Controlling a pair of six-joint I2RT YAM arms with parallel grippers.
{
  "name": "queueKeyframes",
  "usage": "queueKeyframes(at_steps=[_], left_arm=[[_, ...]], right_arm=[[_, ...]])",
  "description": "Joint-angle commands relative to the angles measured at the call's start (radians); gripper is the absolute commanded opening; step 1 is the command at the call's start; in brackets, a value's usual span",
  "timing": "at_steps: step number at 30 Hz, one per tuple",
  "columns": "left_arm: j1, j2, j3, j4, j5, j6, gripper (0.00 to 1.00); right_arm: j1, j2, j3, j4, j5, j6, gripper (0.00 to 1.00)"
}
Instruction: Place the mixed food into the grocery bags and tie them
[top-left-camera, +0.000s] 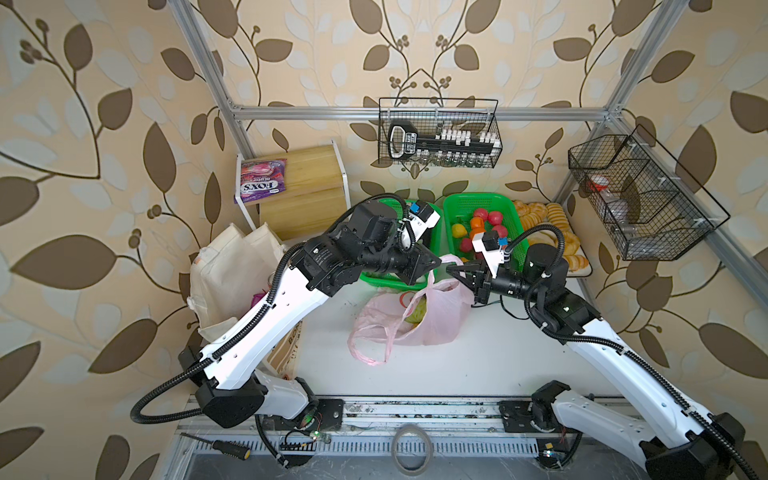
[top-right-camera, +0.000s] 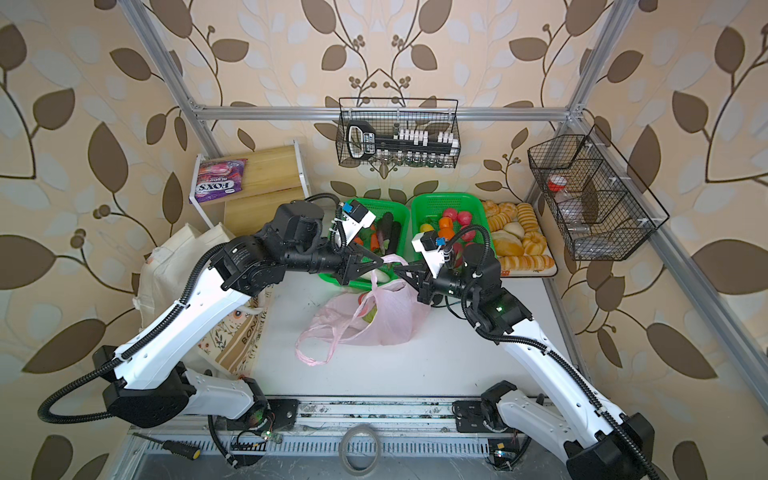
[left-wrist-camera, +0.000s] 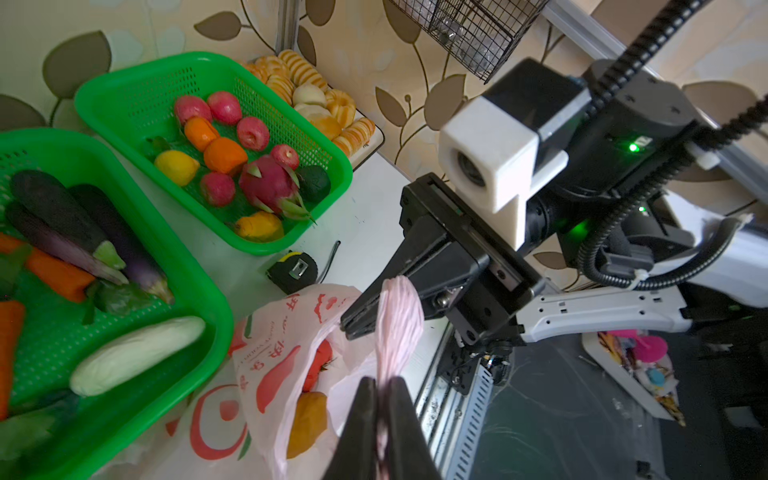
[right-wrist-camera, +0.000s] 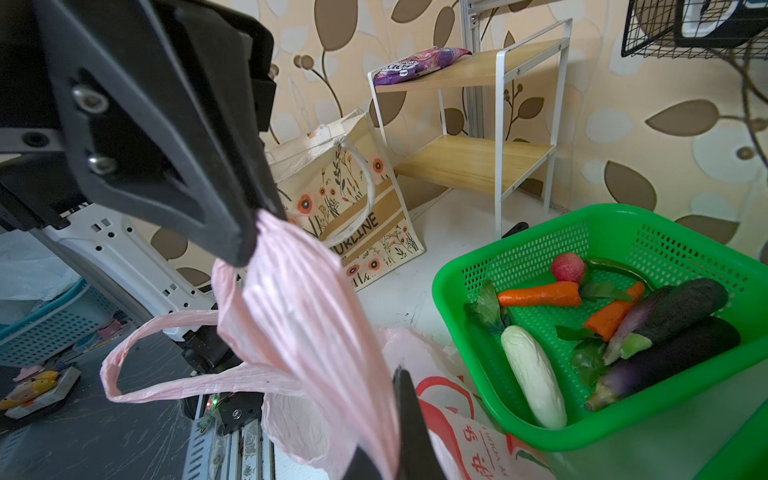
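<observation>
The left tool (top-left-camera: 438, 262) and the right tool (top-left-camera: 451, 271) meet tip to tip, and both are clamped on the same thing: the raised handle (left-wrist-camera: 400, 316) of the pink bag (top-left-camera: 440, 320). In the left wrist view the film is bunched into a thin rope that runs from the pinched jaws of one tool to the pinched jaws of the other, with only a short piece between them.

The body of the bag hangs and partly sits on the counter (top-left-camera: 478, 357), directly below the two tools. Its second handle, the free handle (top-left-camera: 368, 353), lies slack on the counter, lower than the tools and toward the robot's base. Inside the bag a green cabbage (top-left-camera: 417, 313) shows through the film, and the left wrist view shows a red tomato (left-wrist-camera: 322, 359) with a yellow-brown piece under it, maybe a potato.

I judge the film to be very light, soft and a little slippery. It has no stiffness, so it follows every pull and folds where it wants. It can also stretch or tear if the weight of the food hangs on a thin strand. The best place to hold is the gathered handle near its root, where the layers are thick. For tying, one tool must probably take the free handle too, at its loop end.

The canvas tote (top-left-camera: 224, 274) stands well apart, beyond the left tool's arm. It looks stiffer and holds its own shape.
</observation>
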Motion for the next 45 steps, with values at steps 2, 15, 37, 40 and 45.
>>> queueKeyframes(at_steps=[2, 15, 37, 40, 45], left_arm=[[0.006, -0.024, 0.011, 0.039, 0.020, 0.003, 0.00], [0.006, -0.003, 0.101, 0.057, 0.039, -0.146, 0.00], [0.006, -0.022, 0.030, 0.355, -0.034, -0.400, 0.00], [0.006, -0.019, 0.009, 0.399, -0.037, -0.436, 0.00], [0.006, -0.013, -0.010, 0.424, -0.053, -0.468, 0.00]], right_arm=[[-0.003, -0.005, -0.011, 0.006, 0.009, -0.007, 0.00], [0.156, -0.056, -0.011, -0.049, 0.032, -0.281, 0.59], [0.392, -0.070, -0.065, 0.130, 0.843, -0.009, 0.68], [0.400, -0.065, -0.063, 0.120, 0.907, 0.066, 0.65], [0.445, -0.059, -0.062, 0.164, 0.988, 0.088, 0.64]])
